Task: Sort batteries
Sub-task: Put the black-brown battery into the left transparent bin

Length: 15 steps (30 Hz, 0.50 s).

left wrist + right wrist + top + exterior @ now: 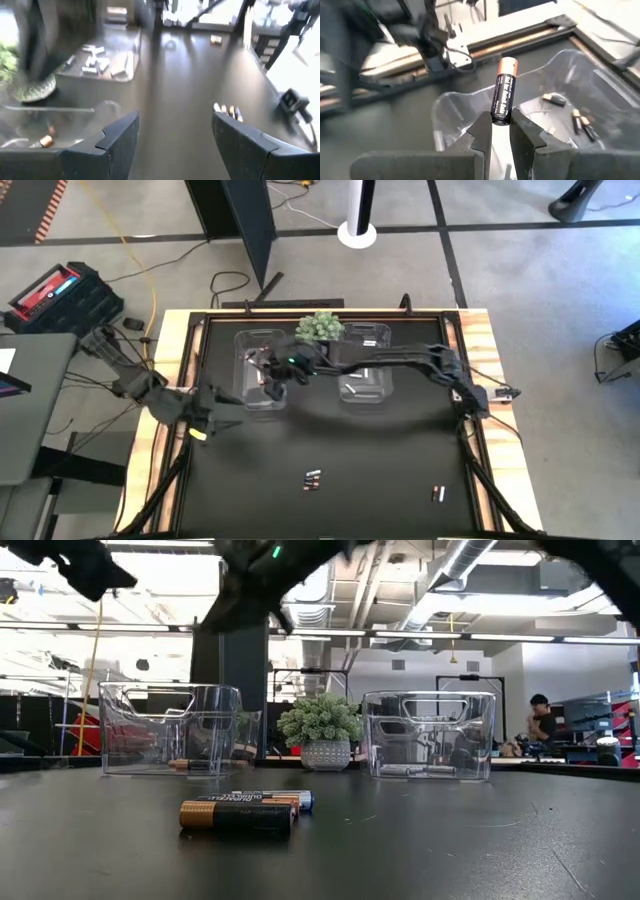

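- Copper-topped black battery [504,91] is pinched by its lower end between the right gripper [500,131] fingers, standing nearly upright, copper cap at 12 o'clock from the fingertips.
- Right gripper [272,373] hangs over the left clear bin [262,385], arm reaching across from the table's 3 o'clock edge.
- In the right wrist view the bin [580,85] sits below the held cell; a few loose dark batteries [582,121] lie on its floor, off at about 4 o'clock from the fingertips.
- Left gripper [222,412] waits at the table's 9 o'clock side, just beside the left bin, fingers spread wide, holding nothing.
- Right clear bin [365,375] holds pale cells [95,60].
- Green plant [320,328] stands at the 12 o'clock edge, between the two bins.
- Small cluster of batteries [313,478] lies on the black mat at 6 o'clock, well apart from both grippers; low view shows them [240,813] lying flat side by side.
- Another pair of batteries sits toward 5 o'clock.
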Available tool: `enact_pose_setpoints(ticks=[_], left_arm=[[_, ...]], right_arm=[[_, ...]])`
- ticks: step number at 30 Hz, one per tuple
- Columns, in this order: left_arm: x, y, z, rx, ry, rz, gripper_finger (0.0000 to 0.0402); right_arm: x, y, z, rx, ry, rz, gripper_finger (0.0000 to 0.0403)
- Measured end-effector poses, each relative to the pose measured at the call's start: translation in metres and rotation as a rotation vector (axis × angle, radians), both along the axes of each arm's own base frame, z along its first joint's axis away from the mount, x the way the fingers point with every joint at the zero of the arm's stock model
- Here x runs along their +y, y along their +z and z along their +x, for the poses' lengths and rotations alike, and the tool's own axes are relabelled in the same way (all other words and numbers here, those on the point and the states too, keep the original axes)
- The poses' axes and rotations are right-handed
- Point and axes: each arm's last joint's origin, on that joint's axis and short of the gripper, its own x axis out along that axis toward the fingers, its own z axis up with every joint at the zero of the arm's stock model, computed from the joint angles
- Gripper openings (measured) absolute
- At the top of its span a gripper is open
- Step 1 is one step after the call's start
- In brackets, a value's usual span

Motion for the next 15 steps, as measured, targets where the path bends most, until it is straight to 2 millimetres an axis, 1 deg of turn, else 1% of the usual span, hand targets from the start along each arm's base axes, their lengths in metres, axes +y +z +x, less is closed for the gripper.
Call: enact_pose_setpoints(ticks=[3, 6, 7, 11, 15], left_arm=[[0.007, 0.006, -0.008, -0.053, 0.02, -0.024, 0.0245], [0.01, 0.008, -0.011, -0.071, 0.023, -0.038, 0.0245], [0.01, 0.008, -0.011, -0.072, 0.024, -0.039, 0.0245], [0.009, 0.007, -0.011, -0.067, 0.026, -0.043, 0.0245], [0.008, 0.006, -0.009, -0.058, 0.036, -0.053, 0.0245]], right_arm=[[-0.018, -0.027, 0.02, 0.04, 0.046, -0.008, 0.0071], [-0.029, -0.051, 0.035, 0.089, 0.058, -0.026, 0.0071], [-0.032, -0.057, 0.039, 0.102, 0.075, -0.028, 0.0071], [-0.044, -0.084, 0.048, 0.197, 0.136, -0.038, 0.0071], [-0.052, -0.104, 0.05, 0.278, 0.166, -0.066, 0.0071]])
